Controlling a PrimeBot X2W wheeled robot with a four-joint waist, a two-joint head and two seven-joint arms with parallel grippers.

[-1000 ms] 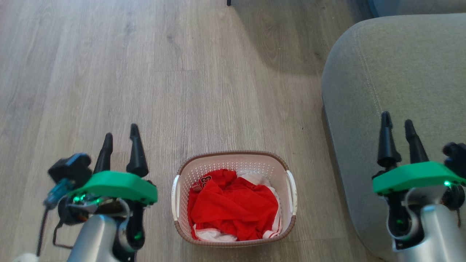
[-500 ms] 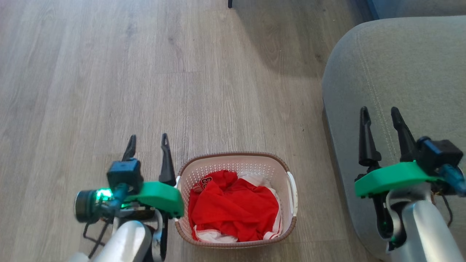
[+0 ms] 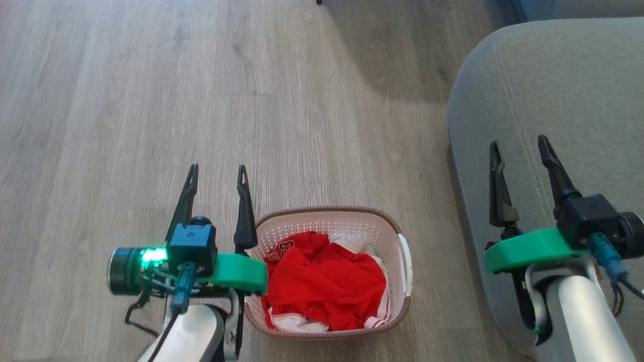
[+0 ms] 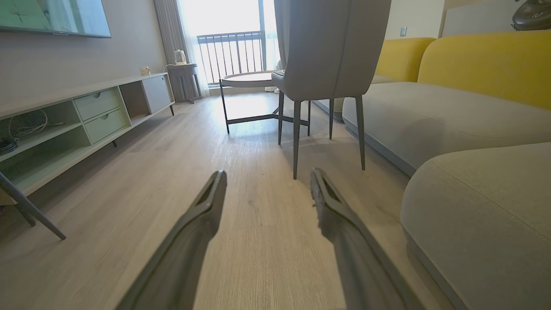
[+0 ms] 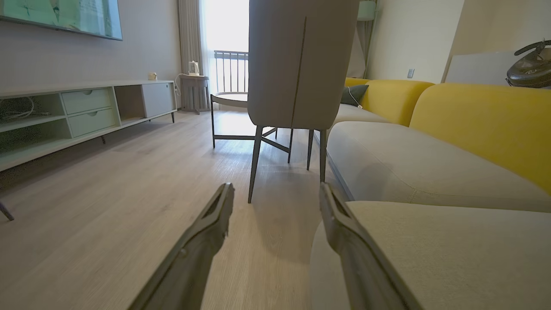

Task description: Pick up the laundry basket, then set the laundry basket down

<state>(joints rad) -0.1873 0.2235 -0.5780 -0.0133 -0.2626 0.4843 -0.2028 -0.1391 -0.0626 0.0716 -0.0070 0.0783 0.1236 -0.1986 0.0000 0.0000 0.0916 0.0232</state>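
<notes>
The laundry basket (image 3: 352,221) stands on the wood floor in the head view's lower middle, white with a brown rim, holding red and white clothes (image 3: 327,281). My left gripper (image 3: 217,173) is open, hovering just left of the basket, its green wrist covering the basket's left handle. The white right handle (image 3: 405,256) shows. My right gripper (image 3: 519,150) is open, well to the right, over the grey sofa cushion. In the left wrist view the left gripper (image 4: 267,178) spans bare floor; in the right wrist view the right gripper (image 5: 275,191) spans floor and cushion edge.
A grey sofa cushion (image 3: 553,100) fills the right side, close to the basket. Ahead stand a grey chair (image 4: 327,56) on thin dark legs, a round table (image 4: 249,79), a low TV cabinet (image 4: 86,116) along the left wall and yellow sofa backs (image 4: 486,64).
My left arm has swung right and forward, its wrist now over the basket's left edge. My right arm has shifted left and its fingers have stayed open.
</notes>
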